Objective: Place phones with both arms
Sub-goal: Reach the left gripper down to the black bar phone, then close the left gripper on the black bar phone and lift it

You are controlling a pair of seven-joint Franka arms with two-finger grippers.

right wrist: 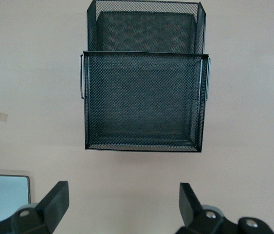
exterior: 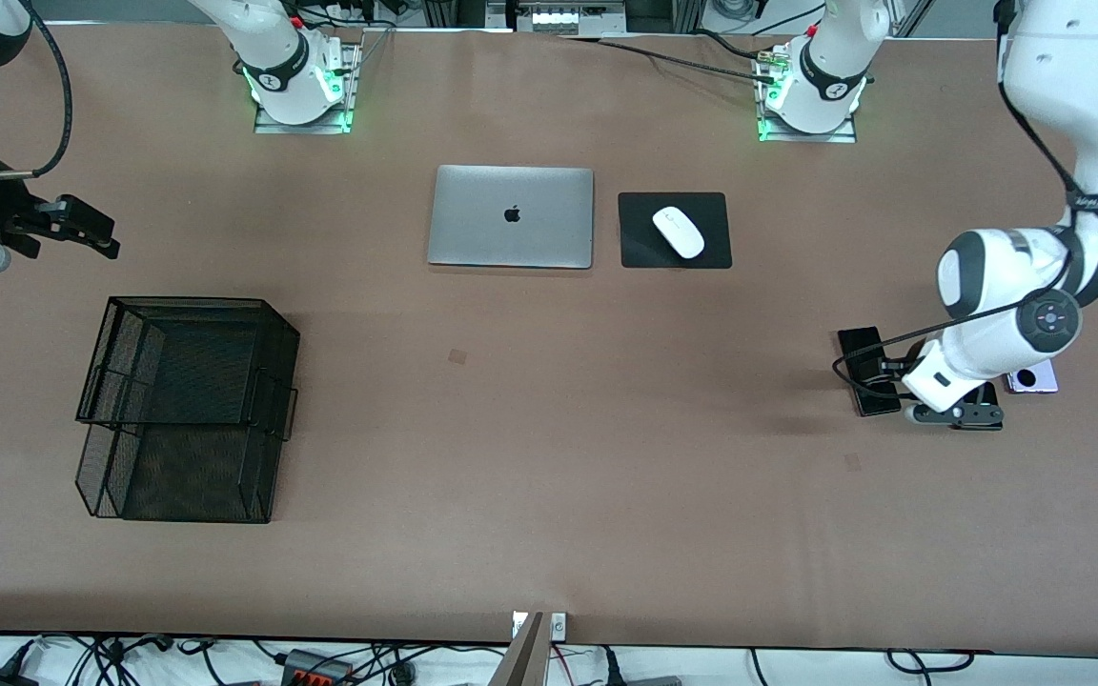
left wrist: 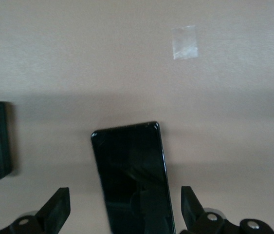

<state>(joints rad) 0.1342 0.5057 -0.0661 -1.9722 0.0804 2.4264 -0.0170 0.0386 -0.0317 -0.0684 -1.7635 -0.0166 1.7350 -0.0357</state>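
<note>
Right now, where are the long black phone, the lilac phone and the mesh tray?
long black phone [left wrist: 132, 170]: left wrist view, middle of its glass face.
lilac phone [exterior: 1033, 380]: front view, the corner showing past the left arm.
mesh tray [right wrist: 144, 100]: right wrist view, upper tier's mesh floor.

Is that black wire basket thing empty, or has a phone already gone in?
Empty. The right wrist view looks straight down into both tiers of the mesh tray and shows only bare mesh; the front view shows nothing in it either.

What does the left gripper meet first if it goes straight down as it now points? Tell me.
Most likely the long black phone: in the left wrist view it lies on the table between the open fingers of the left gripper. How high the gripper hangs above it is unclear.
</note>
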